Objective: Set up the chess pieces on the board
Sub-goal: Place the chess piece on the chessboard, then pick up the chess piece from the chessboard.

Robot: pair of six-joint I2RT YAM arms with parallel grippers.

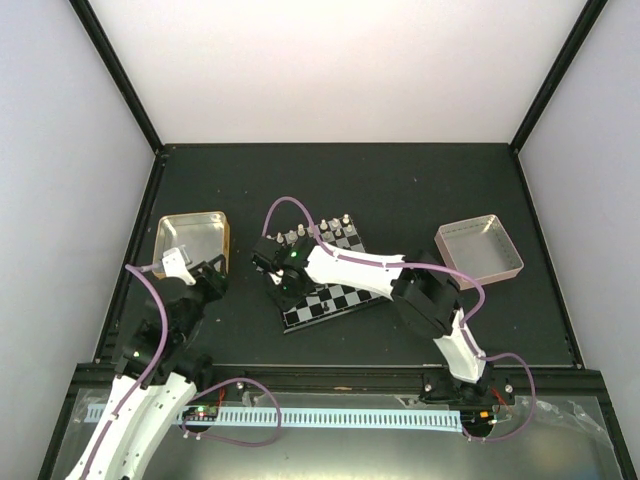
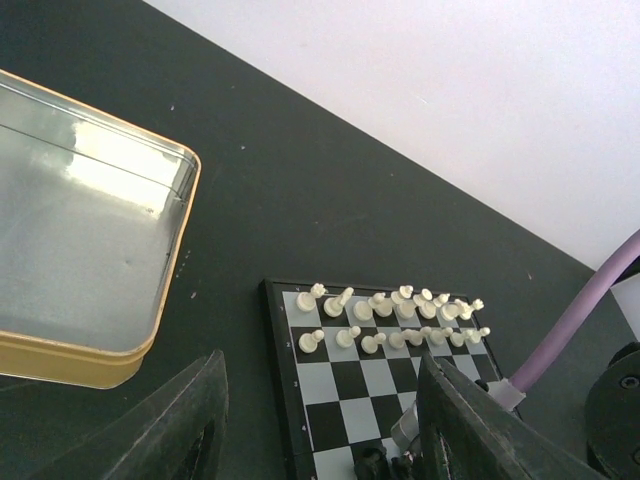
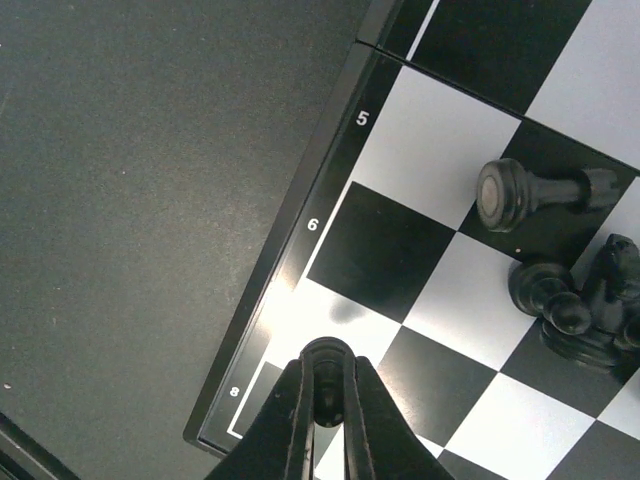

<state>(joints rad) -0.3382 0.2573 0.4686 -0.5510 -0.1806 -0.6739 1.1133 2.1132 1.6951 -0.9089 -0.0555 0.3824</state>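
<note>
The board (image 1: pixel 335 298) lies mid-table, and white chess pieces (image 1: pixel 325 232) fill its two far rows. My right gripper (image 3: pixel 327 368) is shut on a small black piece (image 3: pixel 327 351), holding it over the board's corner squares by the rim marks 6 and 8 (image 3: pixel 300 262). One black piece (image 3: pixel 530 192) lies on its side, with a cluster of black pieces (image 3: pixel 580 300) beside it. My left gripper (image 2: pixel 320 430) hangs open and holds nothing, left of the board (image 2: pixel 340 385) near the white rows (image 2: pixel 390 320). In the top view the right gripper (image 1: pixel 278 283) sits over the board's left edge.
A shallow metal tray (image 1: pixel 172 240) with a gold rim stands left of the board, close to my left gripper (image 1: pixel 200 275). A second pale tray (image 1: pixel 505 262) stands to the right. My right arm (image 1: pixel 360 265) stretches across the board. White walls bound the dark table.
</note>
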